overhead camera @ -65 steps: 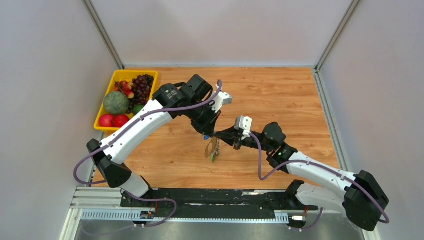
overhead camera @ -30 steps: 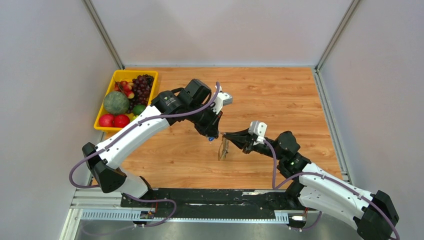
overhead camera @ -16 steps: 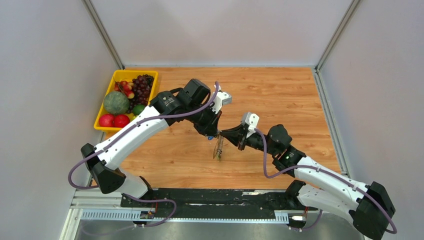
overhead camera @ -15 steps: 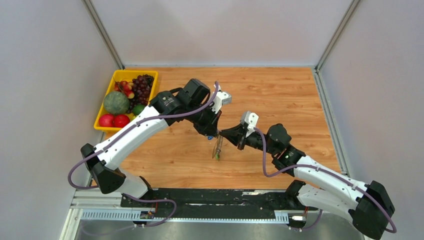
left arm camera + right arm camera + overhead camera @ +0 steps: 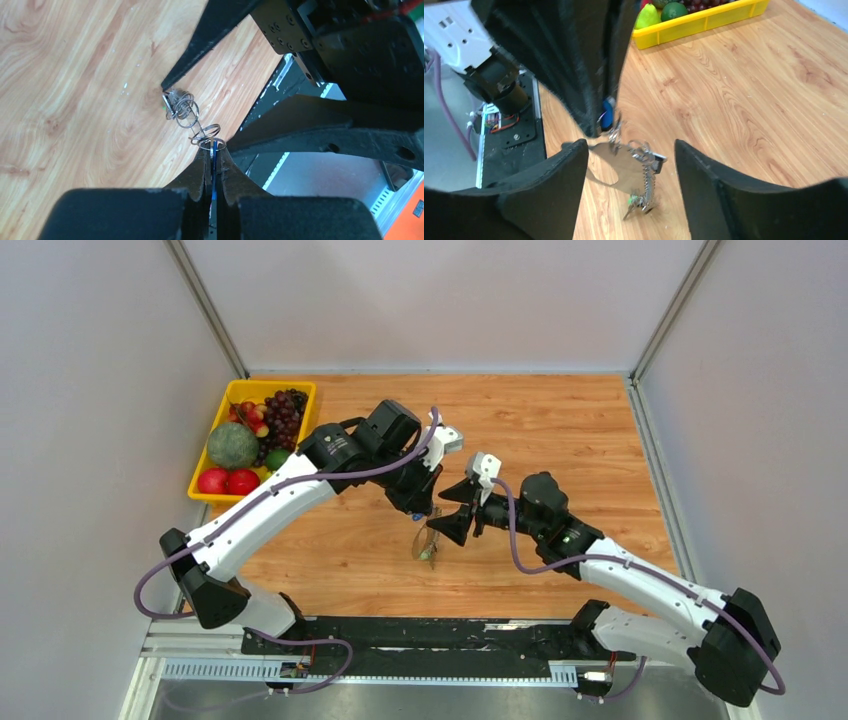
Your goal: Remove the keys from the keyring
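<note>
Half a second ago the right end effector (image 5: 630, 147) was clenched at the keyring (image 5: 427, 541); now it is released, its jaws wide apart on either side of the ring. The left end effector (image 5: 213, 153) stays clenched on the blue key (image 5: 607, 114). The thin grey oval hangs below that key, above the counter (image 5: 560, 430) mid-scene, with small wire rings and the other keys (image 5: 640, 204), one green-headed, dangling lowest
</note>
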Robot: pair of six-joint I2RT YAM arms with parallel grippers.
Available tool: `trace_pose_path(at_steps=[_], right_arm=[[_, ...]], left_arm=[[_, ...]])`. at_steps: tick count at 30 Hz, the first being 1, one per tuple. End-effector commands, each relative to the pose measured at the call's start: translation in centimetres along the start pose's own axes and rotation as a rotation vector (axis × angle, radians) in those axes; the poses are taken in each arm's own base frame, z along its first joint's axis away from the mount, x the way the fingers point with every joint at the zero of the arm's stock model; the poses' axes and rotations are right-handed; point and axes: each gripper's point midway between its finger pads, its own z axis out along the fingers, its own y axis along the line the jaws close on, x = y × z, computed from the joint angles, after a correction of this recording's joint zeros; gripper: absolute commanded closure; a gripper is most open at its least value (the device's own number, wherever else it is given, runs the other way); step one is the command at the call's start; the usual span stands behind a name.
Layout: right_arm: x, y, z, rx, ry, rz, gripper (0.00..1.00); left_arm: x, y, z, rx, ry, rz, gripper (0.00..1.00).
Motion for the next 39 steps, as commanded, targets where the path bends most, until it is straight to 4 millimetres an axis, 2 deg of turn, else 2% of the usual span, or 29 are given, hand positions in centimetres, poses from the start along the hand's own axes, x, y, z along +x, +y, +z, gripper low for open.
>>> trace_pose_path(at_steps=[1,3,5,8,10,13,24,34,39], right_arm=[[-1.6,0.9,-1.7,0.003,-0.086,-0.061,0.28],[-1.8,1.1,-2.7,0.005,-0.124,-0.139,0.28],[-1.9,1.5,-3.4,-0.007,-0.162,-0.208,0.32],[-1.9,2.0,-4.4,-0.014,-0.211,-0.284,0.42],[-2.3,2.2,-4.7,-0.016,-0.241,-0.315,0.53],[-2.6,2.5,-4.6,-0.038,-0.257,-0.345,0.61],[-3.7,2.9,-3.2,-0.095,-0.268,-0.350,0.62],[-4.9,3.3,-4.2,-0.086,-0.311,-0.373,0.62],[-5.3,3.5,-3.9,-0.104,-0.307,-0.384,0.63]], left_arm=[[-2.8,-1.1,-1.7,0.025,-0.138,0.069,1.00],[-2.8,-1.4,-1.8,0.046,-0.137,0.079,1.00],[-2.7,-1.7,-1.9,0.061,-0.133,0.089,1.00],[-2.7,-1.9,-2.1,0.069,-0.129,0.098,1.00],[-2.8,-2.0,-2.2,0.074,-0.127,0.104,1.00],[-2.9,-2.4,-2.4,0.092,-0.130,0.113,1.00],[-3.0,-3.4,-2.8,0.148,-0.117,0.126,1.00],[-2.7,-3.4,-2.6,0.151,-0.104,0.123,1.00],[-2.7,-3.7,-2.6,0.166,-0.104,0.121,1.00]])
